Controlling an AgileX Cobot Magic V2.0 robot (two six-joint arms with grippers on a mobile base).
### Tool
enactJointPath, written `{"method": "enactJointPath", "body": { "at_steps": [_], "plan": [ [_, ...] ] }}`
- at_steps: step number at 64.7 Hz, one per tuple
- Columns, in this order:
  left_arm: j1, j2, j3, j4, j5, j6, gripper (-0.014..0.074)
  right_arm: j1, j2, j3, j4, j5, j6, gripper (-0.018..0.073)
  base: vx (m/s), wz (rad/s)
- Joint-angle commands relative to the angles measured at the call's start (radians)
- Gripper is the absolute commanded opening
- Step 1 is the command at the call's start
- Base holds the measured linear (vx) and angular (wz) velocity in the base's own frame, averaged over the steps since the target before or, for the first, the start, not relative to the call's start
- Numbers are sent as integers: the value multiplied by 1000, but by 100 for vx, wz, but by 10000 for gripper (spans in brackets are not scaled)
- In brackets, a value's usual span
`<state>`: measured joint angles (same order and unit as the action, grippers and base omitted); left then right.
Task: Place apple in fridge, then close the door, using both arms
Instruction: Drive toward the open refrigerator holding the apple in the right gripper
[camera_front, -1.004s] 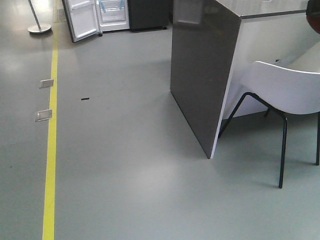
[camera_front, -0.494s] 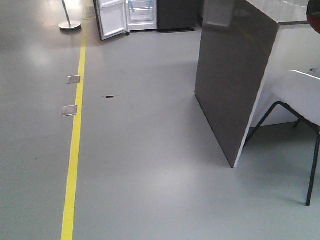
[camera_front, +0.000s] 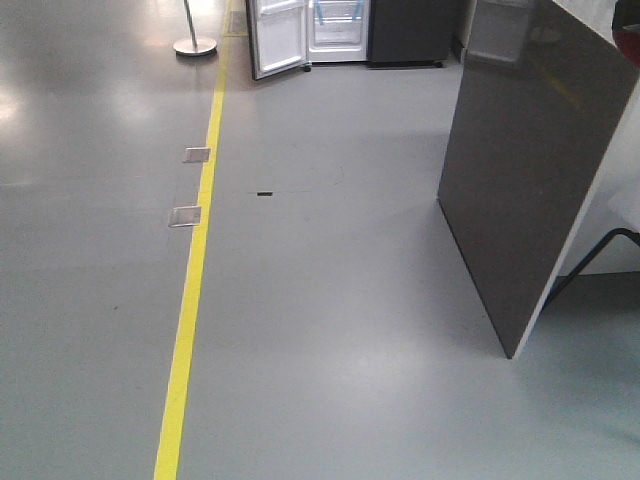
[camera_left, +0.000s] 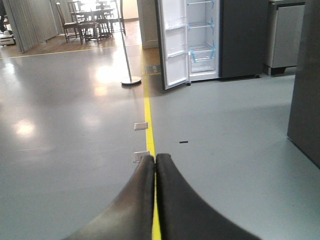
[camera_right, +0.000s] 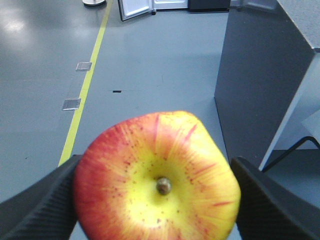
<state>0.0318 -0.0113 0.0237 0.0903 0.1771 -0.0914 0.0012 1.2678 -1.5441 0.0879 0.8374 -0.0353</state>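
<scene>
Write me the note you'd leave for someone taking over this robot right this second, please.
Right gripper: shut on the apple, stem dimple facing the wrist camera.
Left gripper: shut, holding nothing.
The fridge is far off across the grey floor; its door stands open, with the shelves showing.
Done: the apple is in hand.
Left: drive to the fridge, set the apple inside, close the door.
</scene>
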Motion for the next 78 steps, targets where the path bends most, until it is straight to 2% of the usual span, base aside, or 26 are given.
{"method": "enactJointPath", "body": {
  "at_steps": [1,78],
  "plan": [
    [-3,-15,-17,0,-76,-11,-6,-1,-25,-30,0,-82,-4,185,6,14],
    [-3,-15,-17,0,-76,-11,-6,-1,-25,-30,0,-82,-4,185,9,6]
  ]
}}
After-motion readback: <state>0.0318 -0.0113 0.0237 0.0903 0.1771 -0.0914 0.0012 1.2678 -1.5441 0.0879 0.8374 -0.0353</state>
